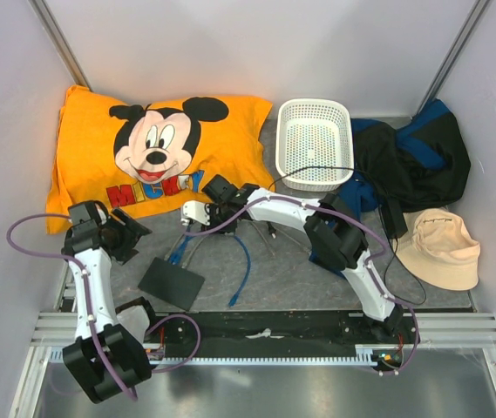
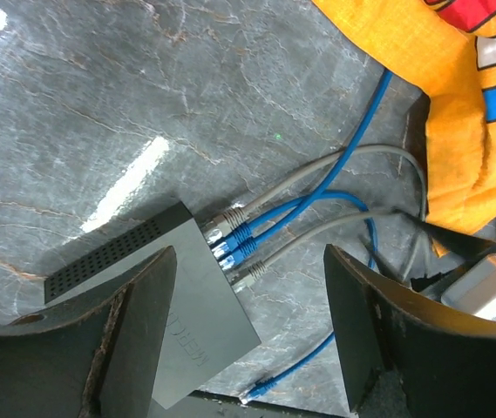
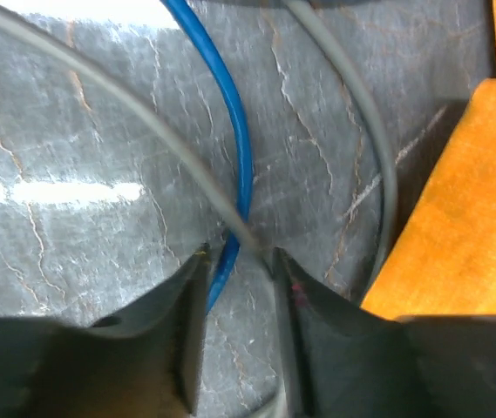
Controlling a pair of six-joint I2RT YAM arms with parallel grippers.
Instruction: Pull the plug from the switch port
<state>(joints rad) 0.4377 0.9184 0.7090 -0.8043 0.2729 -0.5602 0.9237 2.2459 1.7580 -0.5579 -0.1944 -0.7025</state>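
Top view: bright, even, diffuse light from above. Soft short shadows beneath arms and beside white basket (image 1: 315,139). Orange pillow (image 1: 156,152) strongly saturated. Focus sharp throughout.

Left wrist view: white glare streaks on grey marbled tabletop (image 2: 99,87), blown-out patch in upper left corner. Switch port (image 2: 186,296) crisp. Left gripper (image 2: 248,252) fingers (image 2: 82,348) dark, soft-edged.

Right wrist view: bright glare band across tabletop at left, second one at top edge. Blue cable (image 3: 234,148) slightly soft. Right gripper (image 3: 241,254) fingers (image 3: 143,348) heavily blurred, in shadow.
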